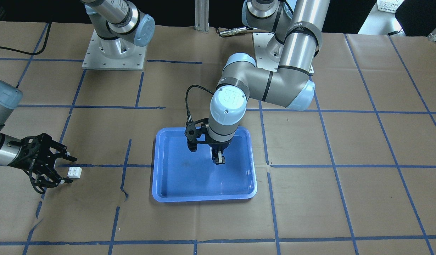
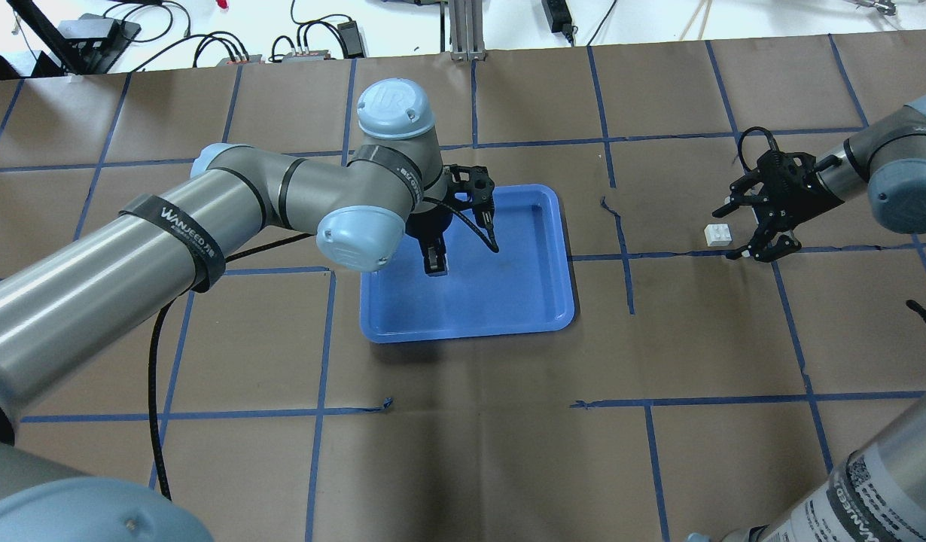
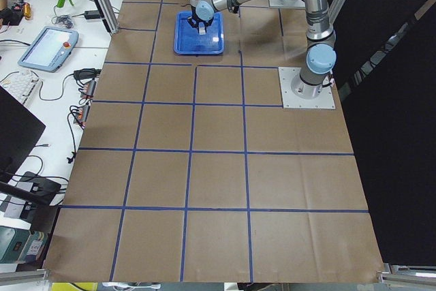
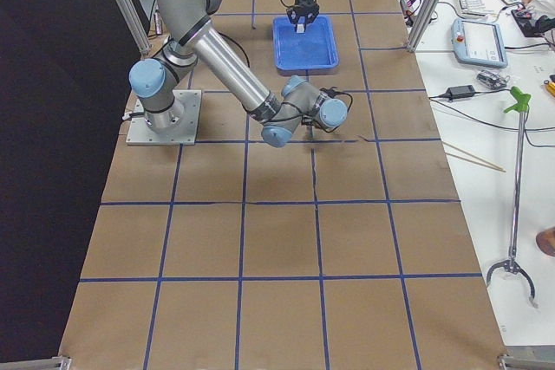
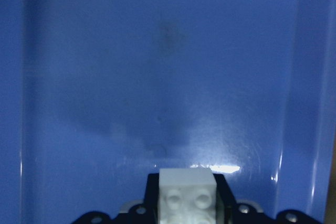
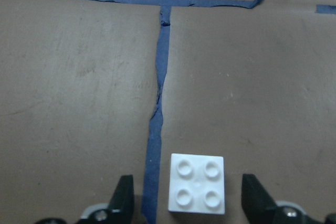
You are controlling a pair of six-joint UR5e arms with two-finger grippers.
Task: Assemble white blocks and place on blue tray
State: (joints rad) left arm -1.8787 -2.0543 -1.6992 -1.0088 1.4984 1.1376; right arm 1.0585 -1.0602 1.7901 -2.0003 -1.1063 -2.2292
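One white block point(image 5: 187, 194) sits clamped between the fingers of my left gripper point(image 1: 218, 159), which hangs above the floor of the blue tray point(image 1: 175, 184). The same gripper shows over the tray in the overhead view point(image 2: 434, 262). The other white block point(image 1: 74, 172) lies studs-up on the brown paper, well away from the tray; it also shows in the overhead view point(image 2: 718, 234) and the right wrist view point(image 6: 197, 183). My right gripper point(image 1: 67, 169) is open, its fingers on either side of that block without touching it.
The blue tray point(image 2: 538, 309) holds nothing else. Blue tape lines cross the brown paper; a torn strip point(image 6: 157, 108) runs just beside the loose block. The arm bases point(image 1: 113, 53) stand at the table's far side.
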